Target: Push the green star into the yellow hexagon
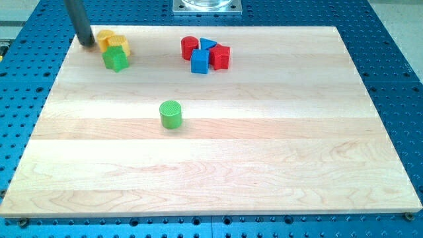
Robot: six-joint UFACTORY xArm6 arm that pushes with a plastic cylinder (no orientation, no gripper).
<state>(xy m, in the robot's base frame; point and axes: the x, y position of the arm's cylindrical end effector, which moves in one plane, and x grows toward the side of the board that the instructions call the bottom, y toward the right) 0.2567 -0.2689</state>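
Note:
The green star point(115, 59) sits near the board's top left corner, touching the yellow blocks just above it. A yellow hexagon-like block point(118, 43) lies right above the star, with a yellow-orange block point(104, 36) at its upper left. My tip point(87, 43) stands at the view's left of the yellow blocks, close to the yellow-orange one, above and left of the green star.
A green cylinder point(171, 114) stands mid-board. A cluster at the top centre holds a red round block point(190, 47), a blue triangle point(208, 44), a blue cube point(199, 61) and a red block point(220, 57). The wooden board point(264, 165) lies on a blue perforated table.

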